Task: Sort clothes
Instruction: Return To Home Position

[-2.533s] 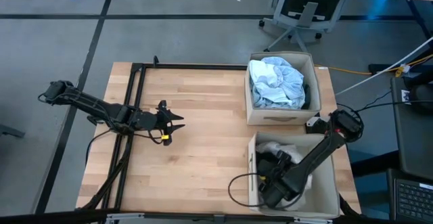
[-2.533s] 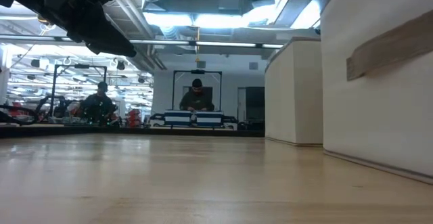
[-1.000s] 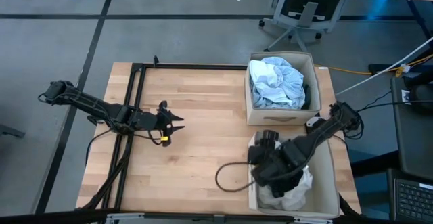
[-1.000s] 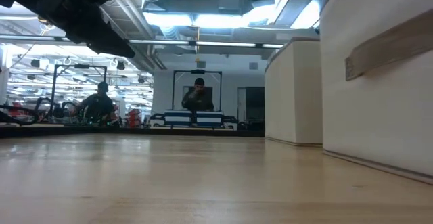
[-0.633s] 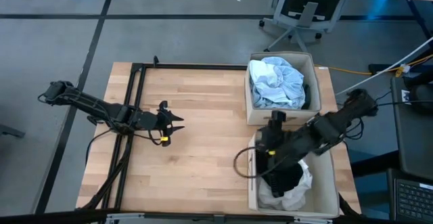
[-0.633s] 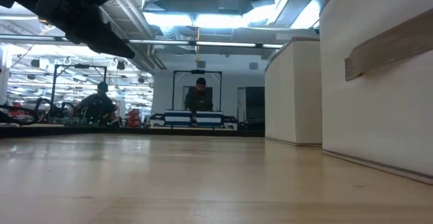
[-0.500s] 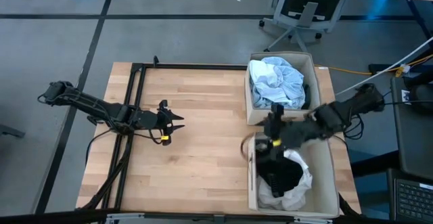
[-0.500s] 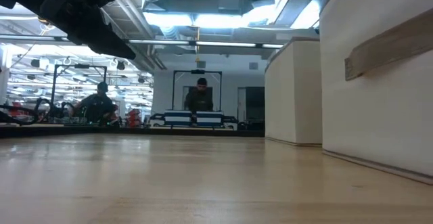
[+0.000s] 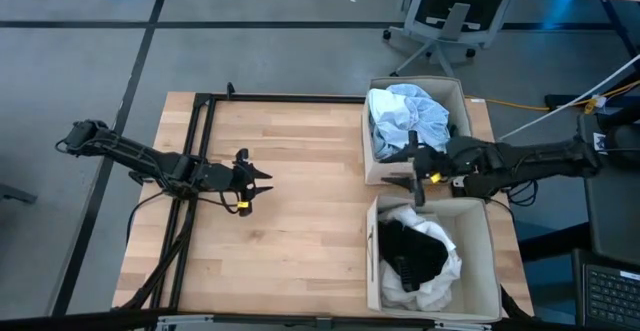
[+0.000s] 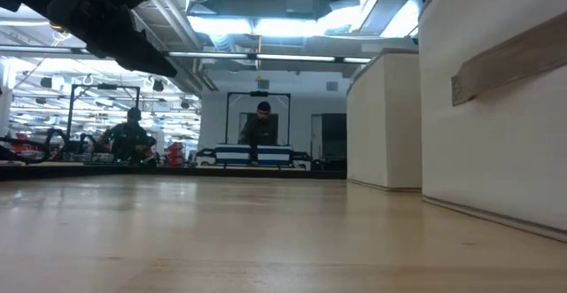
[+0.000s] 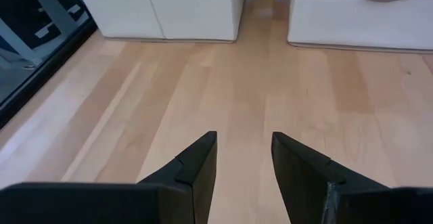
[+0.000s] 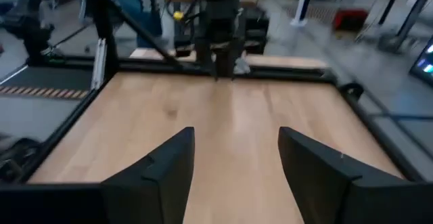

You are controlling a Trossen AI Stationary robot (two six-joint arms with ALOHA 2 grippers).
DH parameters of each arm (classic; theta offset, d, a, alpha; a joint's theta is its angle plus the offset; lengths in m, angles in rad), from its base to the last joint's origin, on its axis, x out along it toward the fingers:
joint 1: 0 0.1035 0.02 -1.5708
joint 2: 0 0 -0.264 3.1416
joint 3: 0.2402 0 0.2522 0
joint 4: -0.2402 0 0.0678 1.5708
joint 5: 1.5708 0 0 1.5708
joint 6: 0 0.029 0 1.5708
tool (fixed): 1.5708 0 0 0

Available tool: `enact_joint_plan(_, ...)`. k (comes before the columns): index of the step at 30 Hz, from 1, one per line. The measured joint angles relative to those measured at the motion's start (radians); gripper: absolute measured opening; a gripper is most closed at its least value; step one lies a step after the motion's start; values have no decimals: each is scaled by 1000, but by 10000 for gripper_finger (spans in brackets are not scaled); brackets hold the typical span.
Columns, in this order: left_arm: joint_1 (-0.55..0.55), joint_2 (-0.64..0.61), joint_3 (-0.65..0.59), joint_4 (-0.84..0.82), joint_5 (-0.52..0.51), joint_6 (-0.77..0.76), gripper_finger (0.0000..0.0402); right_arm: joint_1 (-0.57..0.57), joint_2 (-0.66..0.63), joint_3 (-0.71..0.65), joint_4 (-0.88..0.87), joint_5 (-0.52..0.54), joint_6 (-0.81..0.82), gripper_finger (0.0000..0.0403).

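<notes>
Two empty, open tools now: right tool [image 9: 413, 176] has left the nearer beige box [image 9: 489, 261], black garment [image 9: 410, 254] inside; left tool [image 9: 264, 182] waits; I judge sorting done

High view: in near fabric box [image 9: 494, 261], table's 5 o'clock, black garment [image 9: 412, 254] covers most of white clothes [image 9: 449, 271]; kinds not readable. Far fabric box [image 9: 418, 81], 2 o'clock: pale blue heap [image 9: 405, 121] fills it, anything under it out of sight. Dark sliver [image 9: 451, 128] at its 3 o'clock wall, too small to name. Right arm [image 9: 520, 158] masks gap between boxes. Low view: near box cut by frame edge; left arm [image 10: 97, 14] cropped at 11 o'clock; two people [image 10: 261, 127] too small to make out. Left wrist view crops both boxes, contents unseen.
</notes>
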Motion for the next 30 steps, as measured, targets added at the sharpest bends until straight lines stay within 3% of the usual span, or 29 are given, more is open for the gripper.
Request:
enact_joint_plan(5,0,-3,0,30,0,44,131,-62,-108,-169,153,-12,-23,196)
enact_joint_plan(12,2,-91,-43,134,6,150,126,-120,-231,-294,232,-85,-23,149)
enact_joint_plan(16,26,-212,-100,198,40,175,93,-144,-318,-335,236,-100,-4,114)
enact_joint_plan(24,136,-501,-189,158,137,204,8,-142,-433,-406,238,-82,2,46)
enact_joint_plan(30,189,-681,-281,141,192,176,4,-142,-462,-453,239,-75,30,6)
